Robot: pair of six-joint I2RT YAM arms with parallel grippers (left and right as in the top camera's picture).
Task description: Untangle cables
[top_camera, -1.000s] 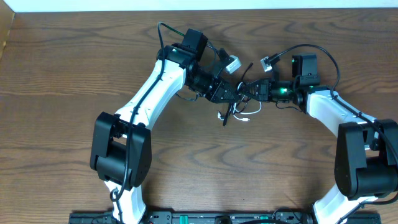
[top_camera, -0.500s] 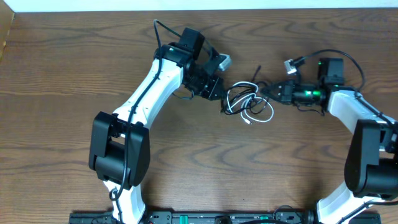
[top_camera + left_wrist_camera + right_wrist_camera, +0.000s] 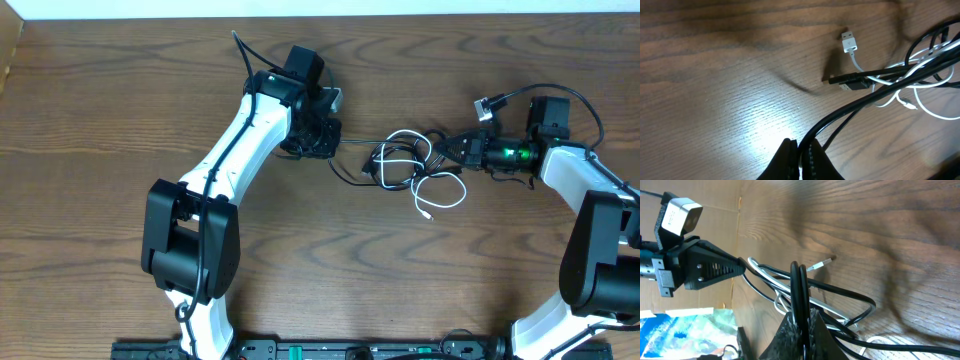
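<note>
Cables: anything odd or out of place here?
Yes: the black cable and white cable are tangled together in one clump. The left end effector and right end effector are each shut on black strands.

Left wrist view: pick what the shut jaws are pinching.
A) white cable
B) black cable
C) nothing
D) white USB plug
B: the black cable runs into the shut jaws of the left gripper; the white cable's USB plug lies loose on the table.
</note>
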